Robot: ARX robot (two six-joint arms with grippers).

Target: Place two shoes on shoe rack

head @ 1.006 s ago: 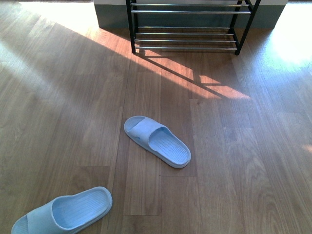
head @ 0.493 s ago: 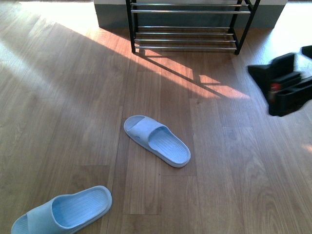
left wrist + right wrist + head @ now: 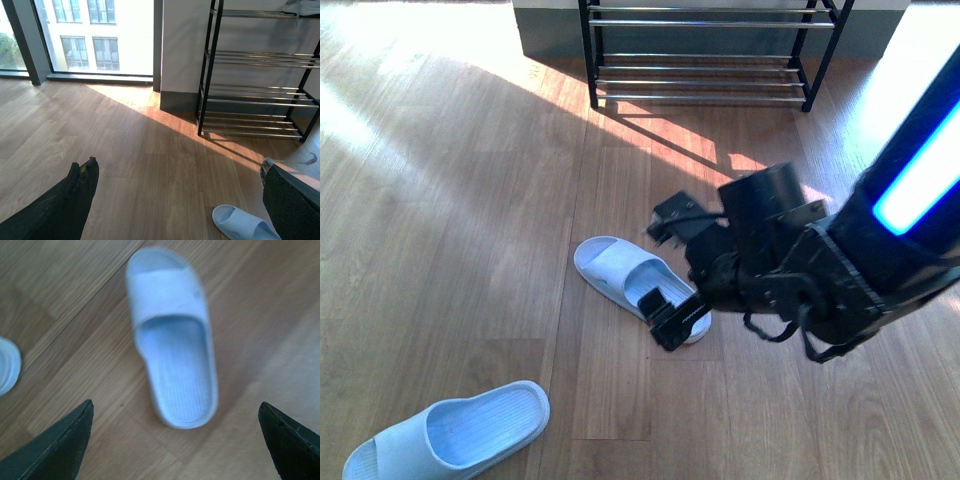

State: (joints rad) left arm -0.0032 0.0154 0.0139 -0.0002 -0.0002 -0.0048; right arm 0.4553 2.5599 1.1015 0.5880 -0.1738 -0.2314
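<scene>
The two shoes here are pale blue slide sandals on the wood floor. One slide (image 3: 608, 266) lies mid-floor, the other (image 3: 460, 430) near the front left corner. My right gripper (image 3: 663, 275) hangs open just above the middle slide's heel end, one finger to each side. The right wrist view shows that slide (image 3: 172, 350) between the wide-apart fingers of the right gripper (image 3: 175, 410), with nothing held. The shoe rack (image 3: 700, 60) stands at the back, its low chrome shelves bare. My left gripper (image 3: 177, 170) is open above bare floor, out of the front view, with nothing between its fingers.
A grey wall base (image 3: 550, 35) runs behind the rack. Large windows (image 3: 90, 35) meet the floor left of the rack (image 3: 255, 95). Something pale (image 3: 300, 6) rests on the rack's top shelf. The second slide's edge (image 3: 7, 365) shows in the right wrist view.
My right arm has swung in from the right edge and come down over the middle slide. Both slides lie where they were.
</scene>
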